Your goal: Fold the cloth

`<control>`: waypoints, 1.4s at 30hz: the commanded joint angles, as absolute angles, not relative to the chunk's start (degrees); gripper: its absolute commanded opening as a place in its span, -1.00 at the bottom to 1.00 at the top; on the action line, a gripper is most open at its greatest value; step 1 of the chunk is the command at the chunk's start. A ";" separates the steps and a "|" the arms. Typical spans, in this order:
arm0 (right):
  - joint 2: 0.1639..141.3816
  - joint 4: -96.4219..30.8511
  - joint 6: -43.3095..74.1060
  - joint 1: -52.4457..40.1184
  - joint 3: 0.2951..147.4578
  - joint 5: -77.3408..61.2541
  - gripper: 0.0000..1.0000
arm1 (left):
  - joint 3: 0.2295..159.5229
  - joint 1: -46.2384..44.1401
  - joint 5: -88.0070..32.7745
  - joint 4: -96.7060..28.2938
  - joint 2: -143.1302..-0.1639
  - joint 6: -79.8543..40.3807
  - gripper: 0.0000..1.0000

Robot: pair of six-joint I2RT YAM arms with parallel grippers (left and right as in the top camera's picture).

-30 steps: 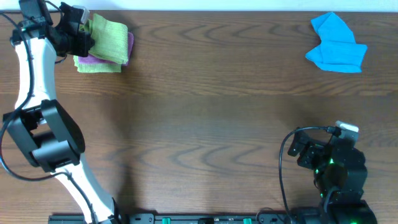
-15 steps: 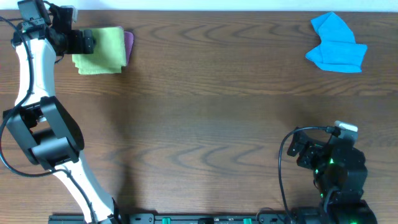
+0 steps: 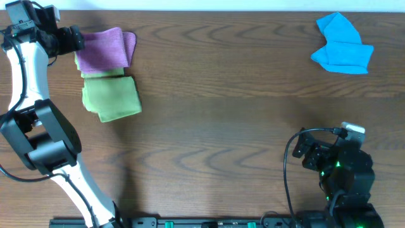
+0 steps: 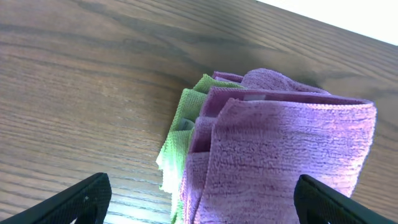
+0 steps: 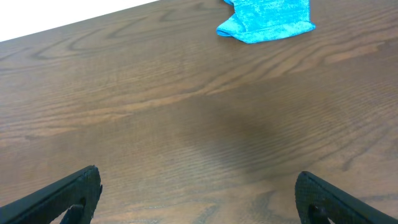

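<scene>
The cloth point(image 3: 112, 96), lime green and folded into a thick rectangle, lies flat near the table's far left, just in front of a purple cloth point(image 3: 104, 49). In the left wrist view only a green edge of another cloth point(image 4: 185, 127) peeks out beside the purple cloth point(image 4: 286, 149). My left gripper point(image 3: 71, 39) hovers at the purple cloth's left edge, open, its fingers point(image 4: 74, 200) wide apart and gripping nothing. My right gripper point(image 3: 309, 152) rests at the near right, open over bare wood, far from the cloth; the right wrist view shows the right gripper point(image 5: 202, 199) holding nothing.
A bright blue cloth point(image 3: 342, 45) lies crumpled at the far right corner, and the blue cloth point(image 5: 267, 17) also shows ahead in the right wrist view. The table's far edge point(image 3: 202, 11) runs just behind the purple cloth. The left arm point(image 3: 38, 136) stands along the left side.
My left gripper has opened and let go of the green cloth, then drawn back to the left. The cloth has gone from on top of the purple cloth to the table in front of it.
</scene>
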State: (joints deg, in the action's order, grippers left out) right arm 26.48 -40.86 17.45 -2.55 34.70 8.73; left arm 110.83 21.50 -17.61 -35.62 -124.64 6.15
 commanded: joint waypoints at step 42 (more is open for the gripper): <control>26.20 -42.68 18.20 -3.03 34.81 8.56 0.98 | 73.93 31.48 -35.18 -44.75 -84.18 4.91 0.90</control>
